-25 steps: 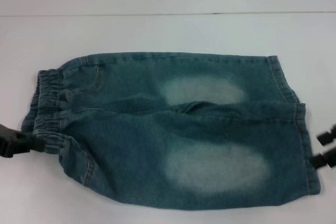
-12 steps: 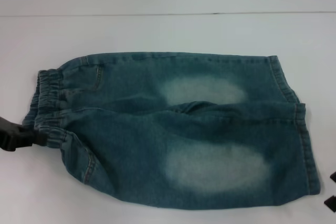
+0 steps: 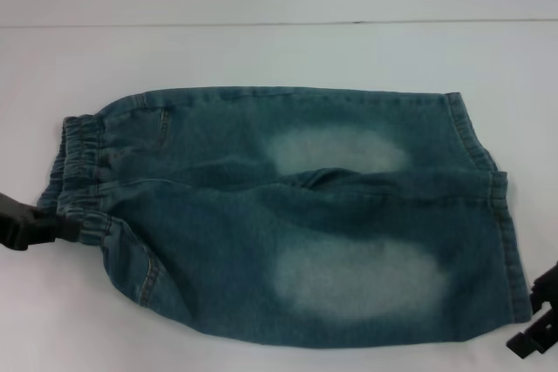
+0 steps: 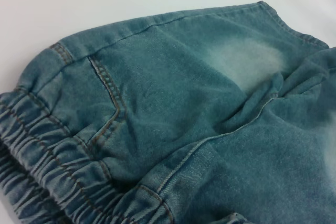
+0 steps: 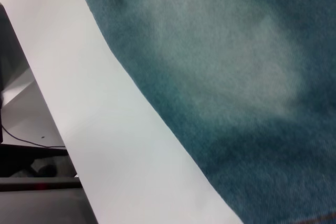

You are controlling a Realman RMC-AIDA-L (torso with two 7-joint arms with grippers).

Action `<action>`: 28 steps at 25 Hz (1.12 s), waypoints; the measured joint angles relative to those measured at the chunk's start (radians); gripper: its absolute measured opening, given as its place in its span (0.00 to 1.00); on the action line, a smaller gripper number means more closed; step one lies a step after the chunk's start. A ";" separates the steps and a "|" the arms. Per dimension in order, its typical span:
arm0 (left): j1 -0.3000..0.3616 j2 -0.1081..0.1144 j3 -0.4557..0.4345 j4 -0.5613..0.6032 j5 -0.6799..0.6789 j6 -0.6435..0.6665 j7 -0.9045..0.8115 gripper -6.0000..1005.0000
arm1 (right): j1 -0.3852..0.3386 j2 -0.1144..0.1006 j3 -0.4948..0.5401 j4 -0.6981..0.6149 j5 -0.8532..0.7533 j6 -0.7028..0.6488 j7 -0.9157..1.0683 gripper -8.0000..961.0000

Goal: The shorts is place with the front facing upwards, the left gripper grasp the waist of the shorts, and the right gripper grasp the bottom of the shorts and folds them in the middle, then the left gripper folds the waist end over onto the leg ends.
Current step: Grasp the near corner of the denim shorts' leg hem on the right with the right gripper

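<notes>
The blue denim shorts point(image 3: 288, 215) lie flat on the white table, front up, with pale faded patches on both legs. The gathered waist point(image 3: 78, 172) is at the left and the bottom of the shorts, the two leg hems point(image 3: 501, 215), at the right. My left gripper point(image 3: 65, 228) is at the waist's near corner, shut on the elastic band. The left wrist view shows the ruffled waist point(image 4: 47, 166) and a pocket seam close up. My right gripper point(image 3: 536, 315) stands open just off the near leg hem's corner, apart from the cloth. The right wrist view shows a faded leg patch point(image 5: 236, 77).
The white table point(image 3: 261, 50) runs all around the shorts, with a seam line along the far side. In the right wrist view the table's edge point(image 5: 63, 129) drops off to a dark floor with cables point(image 5: 31, 166).
My left gripper still holds the waist's near corner. My right gripper left the near leg hem, dropped toward the near edge, and now sits by the hem's corner.
</notes>
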 joint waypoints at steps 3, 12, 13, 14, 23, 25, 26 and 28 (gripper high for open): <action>0.001 -0.001 0.000 -0.001 0.000 -0.002 0.000 0.06 | 0.006 0.013 -0.016 0.007 0.000 0.031 -0.001 0.87; 0.000 -0.003 0.001 -0.002 0.000 -0.004 0.000 0.06 | 0.013 0.019 -0.032 0.022 0.006 0.054 -0.002 0.65; 0.000 -0.003 0.001 -0.002 0.000 -0.004 0.000 0.06 | 0.013 0.019 -0.031 0.022 0.006 0.054 -0.003 0.61; -0.001 -0.003 0.000 -0.002 0.000 -0.004 0.000 0.06 | 0.013 0.019 -0.031 0.022 0.006 0.054 -0.003 0.56; -0.002 -0.005 0.002 -0.002 0.000 -0.009 0.000 0.06 | 0.012 0.017 -0.029 0.022 0.006 0.063 -0.004 0.16; -0.002 -0.004 0.001 -0.002 0.000 -0.009 -0.002 0.06 | 0.011 0.017 -0.024 0.022 0.009 0.063 -0.012 0.10; -0.002 -0.003 0.000 -0.002 -0.001 -0.007 -0.007 0.06 | 0.010 0.014 -0.017 0.022 0.016 0.059 -0.020 0.08; -0.003 0.001 0.000 -0.002 -0.004 -0.001 -0.024 0.06 | 0.007 0.004 0.006 0.022 0.038 0.043 -0.042 0.03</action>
